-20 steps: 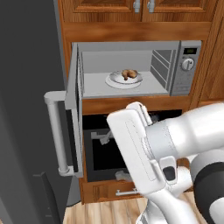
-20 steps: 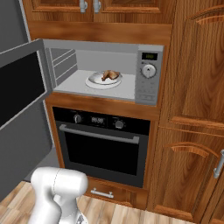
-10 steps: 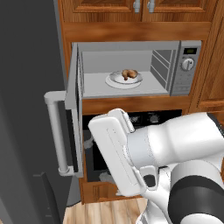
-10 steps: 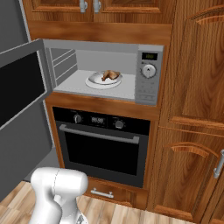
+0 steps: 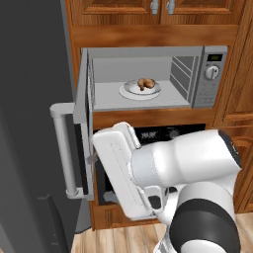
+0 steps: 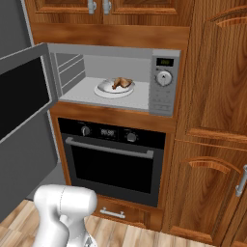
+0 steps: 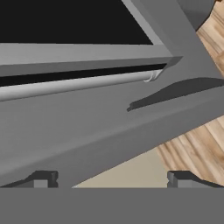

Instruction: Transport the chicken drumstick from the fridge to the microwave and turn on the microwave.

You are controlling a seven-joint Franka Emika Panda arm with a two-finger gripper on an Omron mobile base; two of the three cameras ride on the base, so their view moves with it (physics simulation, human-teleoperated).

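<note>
One chicken drumstick (image 5: 145, 83) sits plated in your open microwave (image 5: 210, 76); your gripper (image 7: 111, 178) hangs wide, empty, facing its door handle (image 7: 78, 83).

— What sort of place is this?
— A home kitchen: a built-in microwave (image 6: 116, 79) above a black oven (image 6: 112, 157), wooden cabinets (image 6: 212, 87) all round, plank floor (image 6: 120, 234) below.
</note>
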